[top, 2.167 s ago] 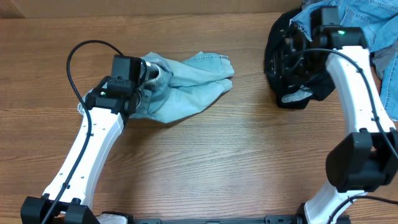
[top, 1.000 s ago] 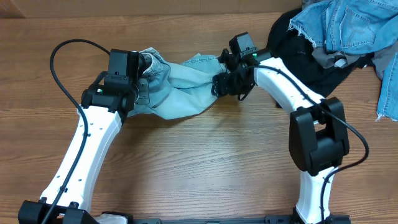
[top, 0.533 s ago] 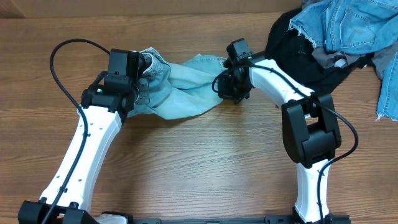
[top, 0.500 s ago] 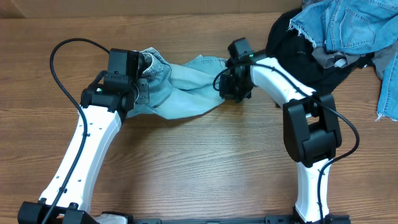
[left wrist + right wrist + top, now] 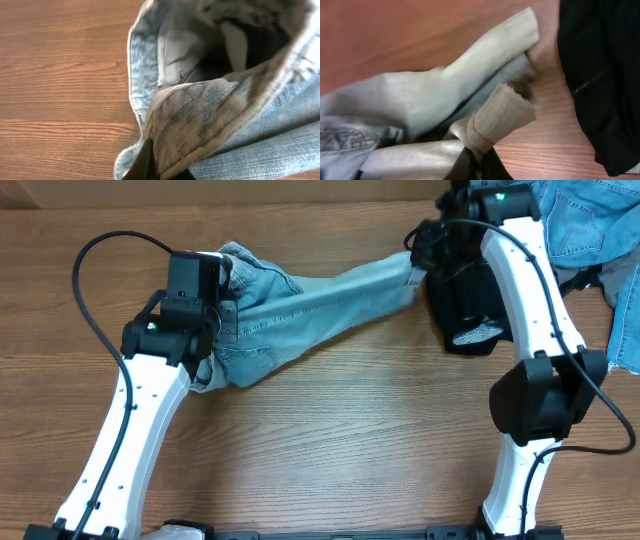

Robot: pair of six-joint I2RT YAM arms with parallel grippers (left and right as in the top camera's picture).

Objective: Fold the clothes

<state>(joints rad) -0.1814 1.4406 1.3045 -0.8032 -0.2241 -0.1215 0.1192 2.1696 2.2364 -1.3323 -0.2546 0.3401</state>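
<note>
The pale light-blue denim trousers are stretched across the table between my two grippers. My left gripper is shut on the waist end. In the left wrist view the waistband fills the right part of the frame and the dark fingertips pinch its edge. My right gripper is shut on the leg end near the table's far side. In the right wrist view its fingers clamp the folded hem well above the wood.
A black garment lies right beside the right gripper and also shows in the right wrist view. Frayed mid-blue denim is heaped at the back right corner. A black cable loops off the left arm.
The right gripper has shut on the trouser leg hem and drawn it right and toward the far edge. The bunched trousers are now pulled out long. The left gripper kept its hold.
</note>
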